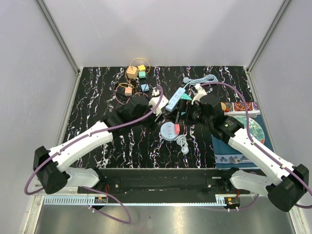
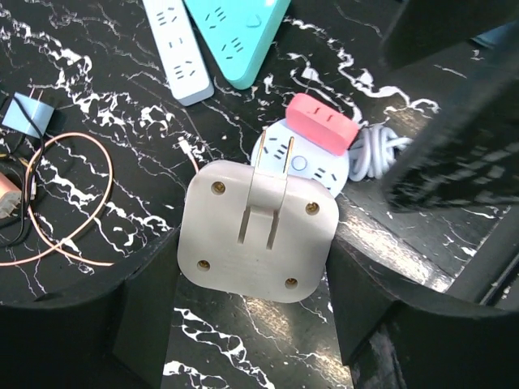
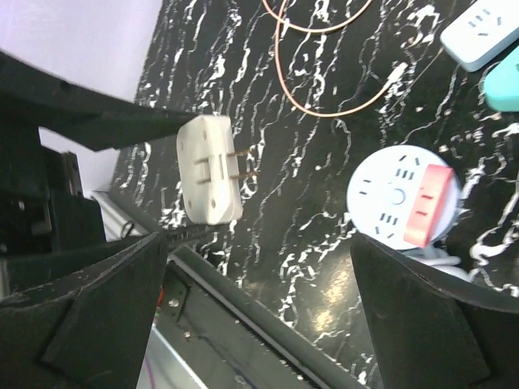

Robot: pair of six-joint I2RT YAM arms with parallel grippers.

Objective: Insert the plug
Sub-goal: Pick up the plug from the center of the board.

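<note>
The left fingers (image 2: 138,312) are clamped on the two sides of the plug (image 2: 258,235), a white, square-bodied adapter with rounded corners. It is held off the black marbled surface (image 2: 130,105), its two flat prongs free and touching nothing. In the left wrist view the prongs point toward 12 o'clock. In the right wrist view they point toward 3 o'clock.

The round socket (image 2: 302,162) lies on the surface at about 1 o'clock from the plug in the left wrist view, apart from the prongs. A pink plug (image 2: 324,123) sits on its far side. A white power strip (image 2: 178,44) lies at 11 o'clock and a teal strip (image 2: 235,32) at 12 o'clock, just beside each other. An orange cable (image 2: 109,172) loops at 9 o'clock.

The right fingers (image 3: 89,312) are spread wide with nothing between them, and the round socket shows between them at 2 o'clock. From the top camera the held plug is small and partly hidden, but it seems to sit at 11 o'clock from the socket.
</note>
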